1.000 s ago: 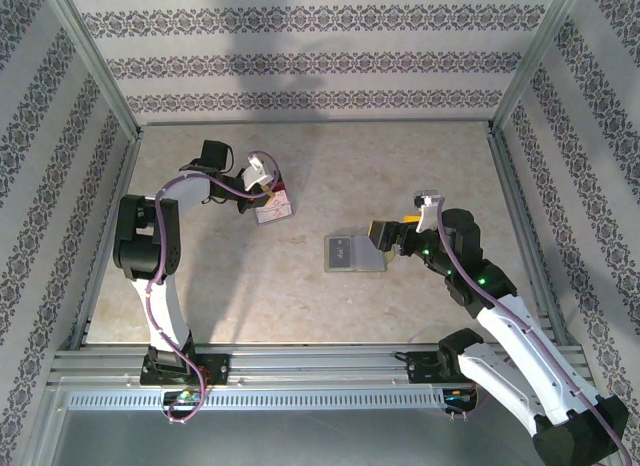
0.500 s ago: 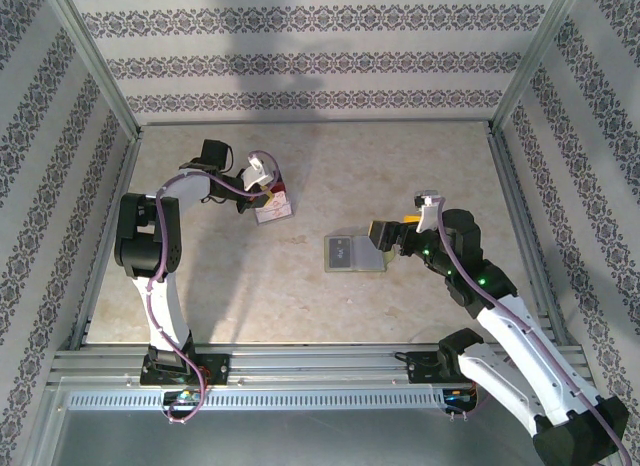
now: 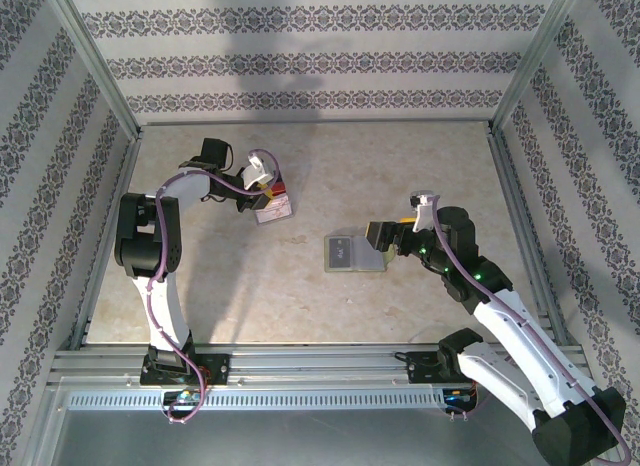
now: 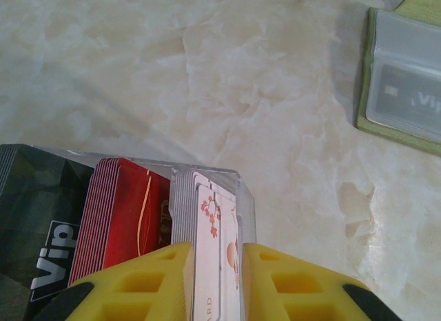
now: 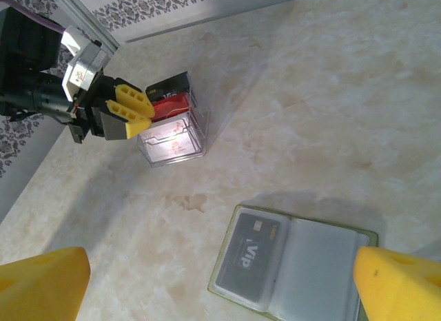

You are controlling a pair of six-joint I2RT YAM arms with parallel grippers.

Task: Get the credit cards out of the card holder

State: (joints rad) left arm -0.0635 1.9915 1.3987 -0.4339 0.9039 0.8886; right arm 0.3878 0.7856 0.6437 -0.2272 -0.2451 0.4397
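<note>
Left claw (image 4: 216, 255) narrow astride white card (image 4: 217, 211) in clear box (image 5: 201, 131), grip unclear. Right claw (image 3: 384, 238) wide; card holder (image 5: 324, 266) beneath holds one VIP card (image 5: 247, 255).

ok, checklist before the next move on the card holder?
1. The card holder lies open on the table: ok.
2. Holder emptied: not ok, a dark card sits in one pocket.
3. The right gripper is open at the holder: ok.
4. The left gripper is clear of the white card: cannot tell, fingers flank it closely.
5. The red cards sit in the clear box: ok.
</note>
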